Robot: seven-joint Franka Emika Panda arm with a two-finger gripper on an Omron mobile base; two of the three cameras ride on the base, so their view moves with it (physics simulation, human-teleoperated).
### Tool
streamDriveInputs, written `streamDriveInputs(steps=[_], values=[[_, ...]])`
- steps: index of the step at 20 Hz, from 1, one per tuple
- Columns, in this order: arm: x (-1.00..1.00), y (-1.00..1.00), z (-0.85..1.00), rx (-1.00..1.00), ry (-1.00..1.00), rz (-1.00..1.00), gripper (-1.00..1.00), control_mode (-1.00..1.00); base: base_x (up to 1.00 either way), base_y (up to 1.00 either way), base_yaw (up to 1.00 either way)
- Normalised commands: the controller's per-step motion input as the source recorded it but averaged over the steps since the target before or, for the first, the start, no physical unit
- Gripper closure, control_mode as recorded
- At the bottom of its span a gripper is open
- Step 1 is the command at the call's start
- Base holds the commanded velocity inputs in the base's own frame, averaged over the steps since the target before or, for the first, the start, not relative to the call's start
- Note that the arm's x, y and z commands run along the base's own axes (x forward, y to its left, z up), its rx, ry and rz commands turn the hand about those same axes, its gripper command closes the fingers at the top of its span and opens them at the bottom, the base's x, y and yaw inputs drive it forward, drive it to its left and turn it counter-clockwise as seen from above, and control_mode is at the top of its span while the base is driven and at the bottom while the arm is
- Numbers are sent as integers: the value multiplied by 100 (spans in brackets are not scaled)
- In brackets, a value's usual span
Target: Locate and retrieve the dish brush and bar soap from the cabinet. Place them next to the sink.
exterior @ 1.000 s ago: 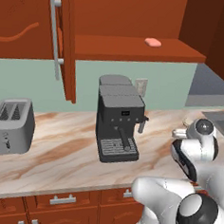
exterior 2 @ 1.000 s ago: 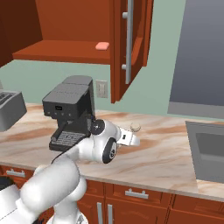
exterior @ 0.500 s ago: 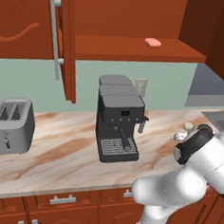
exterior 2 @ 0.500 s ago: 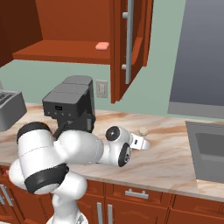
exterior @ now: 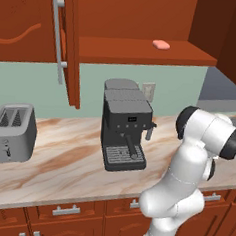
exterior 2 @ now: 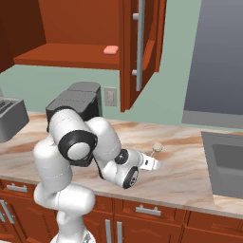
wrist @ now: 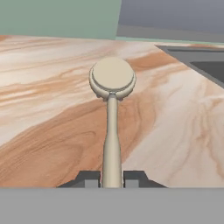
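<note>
My gripper (wrist: 112, 180) is shut on the thin pale handle of the dish brush (wrist: 112, 78). The round cream head points away from the hand, low over the marbled counter (wrist: 48, 109). From the right base view the gripper (exterior 2: 151, 161) hangs just above the counter, with the brush head (exterior 2: 156, 147) sticking up past it, left of the sink (exterior 2: 227, 163). The sink's dark corner (wrist: 199, 61) lies ahead to the right. The pink bar soap (exterior: 161, 44) (exterior 2: 110, 49) rests on the shelf of the open cabinet (exterior: 140, 51), beside its door with the silver bar handle (exterior 2: 139, 45).
A dark coffee machine (exterior: 125, 124) stands under the cabinet shelf, and a grey toaster (exterior: 11, 131) sits at the far left. The open cabinet door (exterior 2: 142, 52) juts out over the counter. Drawers with short silver handles (exterior 2: 147, 210) run below the counter edge.
The arm has swung right and stretched out toward the sink, carrying the brush along low over the counter. The gripper has stayed shut on the handle.
</note>
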Motion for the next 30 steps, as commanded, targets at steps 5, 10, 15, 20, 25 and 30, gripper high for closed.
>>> streamDriveInputs(steps=[5, 10, 15, 20, 25, 30], values=[[15, -23, 0, 2, 0, 0, 100, -100, 0, 0, 0], [12, -25, 0, 0, 0, 0, -100, -100, 0, 0, 0], [26, -36, 0, 2, 0, 0, -100, -100, 0, 0, 0], [12, -31, 0, 1, 0, 0, -100, -100, 0, 0, 0], [-13, -3, 21, 14, 5, -4, -100, -100, 0, 0, 0], [-21, 7, 62, 15, 5, -10, -100, -100, 0, 0, 0]])
